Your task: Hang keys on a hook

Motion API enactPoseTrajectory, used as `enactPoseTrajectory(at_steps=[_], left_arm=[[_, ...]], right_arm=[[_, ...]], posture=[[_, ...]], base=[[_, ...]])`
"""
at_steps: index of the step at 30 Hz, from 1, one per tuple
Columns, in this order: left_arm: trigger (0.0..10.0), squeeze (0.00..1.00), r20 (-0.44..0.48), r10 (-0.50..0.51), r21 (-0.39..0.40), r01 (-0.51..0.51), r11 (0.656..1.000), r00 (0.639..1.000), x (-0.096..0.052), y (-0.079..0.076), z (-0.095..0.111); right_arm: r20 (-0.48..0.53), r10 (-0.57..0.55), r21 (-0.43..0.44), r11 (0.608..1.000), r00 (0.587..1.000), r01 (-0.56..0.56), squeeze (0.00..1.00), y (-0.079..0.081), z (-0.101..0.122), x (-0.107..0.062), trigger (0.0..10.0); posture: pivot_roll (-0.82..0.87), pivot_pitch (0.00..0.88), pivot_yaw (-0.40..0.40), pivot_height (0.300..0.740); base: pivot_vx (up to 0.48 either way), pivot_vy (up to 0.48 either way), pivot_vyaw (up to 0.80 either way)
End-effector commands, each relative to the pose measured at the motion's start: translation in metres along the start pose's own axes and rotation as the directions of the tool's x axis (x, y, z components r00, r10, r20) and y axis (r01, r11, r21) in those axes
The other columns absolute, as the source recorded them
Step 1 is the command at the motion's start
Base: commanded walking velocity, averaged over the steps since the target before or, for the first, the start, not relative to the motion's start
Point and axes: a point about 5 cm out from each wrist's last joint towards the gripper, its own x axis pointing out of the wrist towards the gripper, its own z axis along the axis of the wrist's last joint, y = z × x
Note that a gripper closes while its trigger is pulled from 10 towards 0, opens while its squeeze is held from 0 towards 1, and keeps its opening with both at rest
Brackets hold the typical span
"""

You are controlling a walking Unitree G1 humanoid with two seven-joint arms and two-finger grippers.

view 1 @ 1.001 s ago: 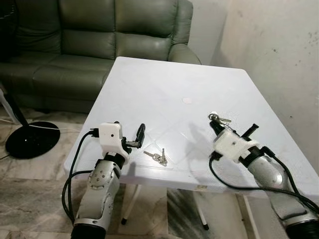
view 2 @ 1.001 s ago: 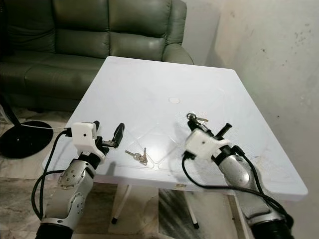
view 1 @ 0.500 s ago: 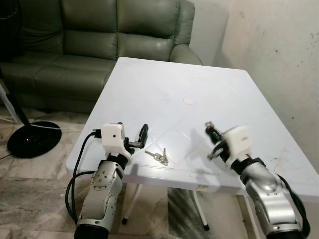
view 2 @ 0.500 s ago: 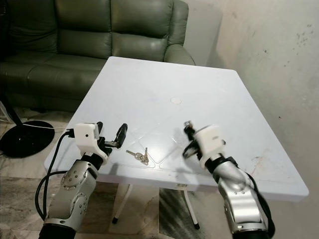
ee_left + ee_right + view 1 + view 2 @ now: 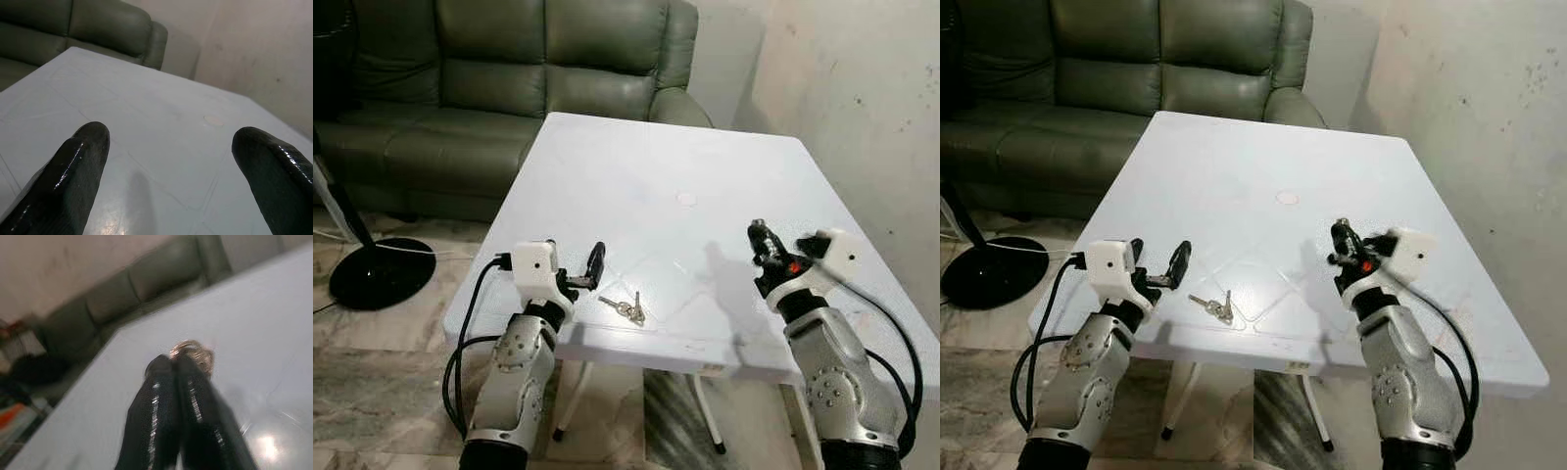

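Right wrist view: right tool (image 5: 177, 363) pinches a key ring (image 5: 193, 351).

Count, head views and wrist views combined:

- Tables: 1, white table (image 5: 656, 186).
- Sofas: 1, green sofa (image 5: 509, 69).
- Grippers: 2. left gripper (image 5: 579, 270), right gripper (image 5: 759, 238). Fingers: 2 per gripper, 4 total.
- Key sets: 2. One is a loose bunch of keys (image 5: 625, 309) lying on the table; it appears to hold 2 keys, exact number uncertain. The other is a key ring (image 5: 193, 351) at the right fingertips; blurred, key number not readable.
- Fan bases on the floor: 1, black round base (image 5: 372, 274).
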Motion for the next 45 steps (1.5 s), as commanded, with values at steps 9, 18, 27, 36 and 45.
enactPoseTrajectory(at_steps=[9,18,27,36,45], left_arm=[[10.0,0.0,0.026,-0.001,-0.036,0.001,0.999,1.0,0.003,-0.004,0.008],[10.0,0.0,0.015,0.001,-0.069,0.0,0.998,1.0,0.001,-0.008,0.005],[10.0,0.0,0.015,-0.005,-0.091,0.007,0.996,1.0,0.001,-0.014,0.004],[10.0,0.0,0.009,-0.009,-0.107,0.01,0.994,1.0,0.0,-0.018,0.002],[10.0,0.0,0.012,-0.014,-0.13,0.016,0.991,1.0,0.003,-0.021,0.002]], right_arm=[[-0.237,-0.159,0.515,0.816,0.958,0.263,0.0,-0.034,-0.012,-0.005,10.0],[-0.455,-0.302,0.267,0.851,0.838,0.452,0.0,-0.042,-0.02,-0.009,10.0],[-0.252,-0.76,-0.36,0.648,0.599,0.671,0.0,-0.076,0.012,-0.015,10.0],[-0.015,-0.172,-0.815,0.573,0.985,0.087,0.0,-0.011,0.049,0.0,10.0],[-0.441,0.015,-0.858,-0.301,0.897,-0.416,0.0,-0.011,0.018,-0.026,10.0]], posture=[[-0.02,0.072,-0.099,0.74],[-0.03,0.075,-0.097,0.74],[-0.03,0.075,-0.101,0.74],[-0.03,0.071,-0.103,0.74],[-0.04,0.058,-0.1,0.74]], base=[[0.0,0.0,0.0],[0.0,0.0,0.0],[0.0,0.0,0.0],[0.0,0.0,0.0],[0.0,0.0,0.0]])
